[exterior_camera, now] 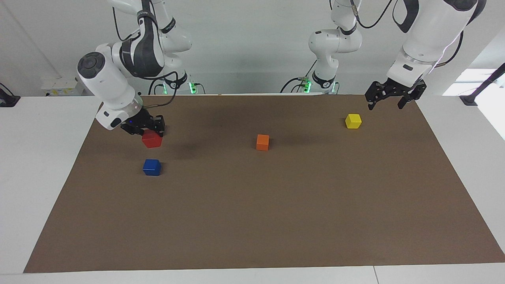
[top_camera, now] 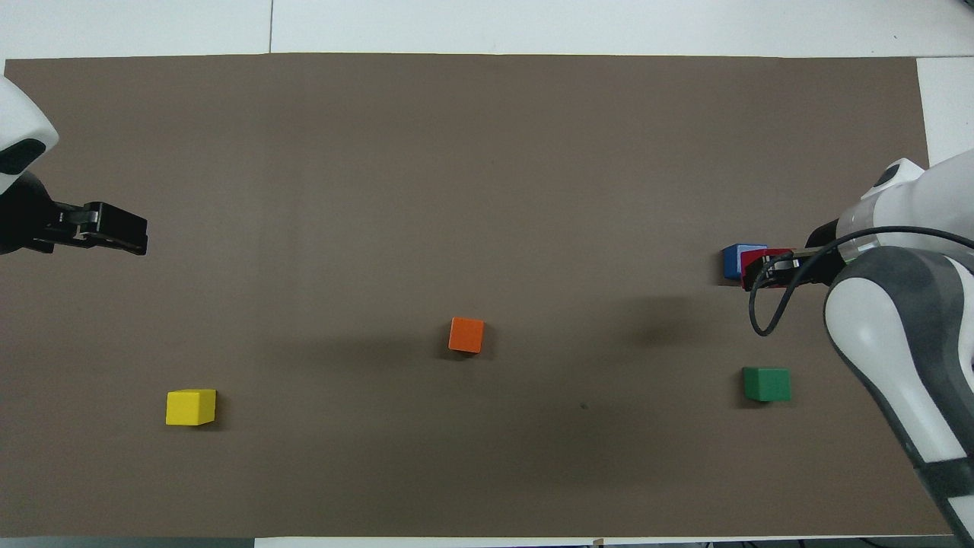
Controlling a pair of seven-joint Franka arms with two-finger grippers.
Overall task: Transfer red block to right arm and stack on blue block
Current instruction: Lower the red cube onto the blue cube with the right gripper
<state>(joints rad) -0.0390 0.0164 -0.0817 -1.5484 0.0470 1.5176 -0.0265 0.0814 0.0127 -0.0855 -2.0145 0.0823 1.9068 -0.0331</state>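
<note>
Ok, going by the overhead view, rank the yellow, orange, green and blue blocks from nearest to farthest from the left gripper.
1. Yellow block: at the left arm's end, nearest the left gripper.
2. Orange block: mid-table.
3. Blue block and green block: both at the right arm's end, the blue one nearer. The right gripper holds the red block over the blue block.

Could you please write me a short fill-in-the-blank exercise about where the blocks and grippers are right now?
1. The right gripper is shut on the ____ block, held in the air.
2. Seen from overhead, that held block partly covers the ____ block.
3. The left gripper waits near the ____ block, holding nothing.
4. The cube nearest the mat's middle is ____.

Missing words: red; blue; yellow; orange.
</note>
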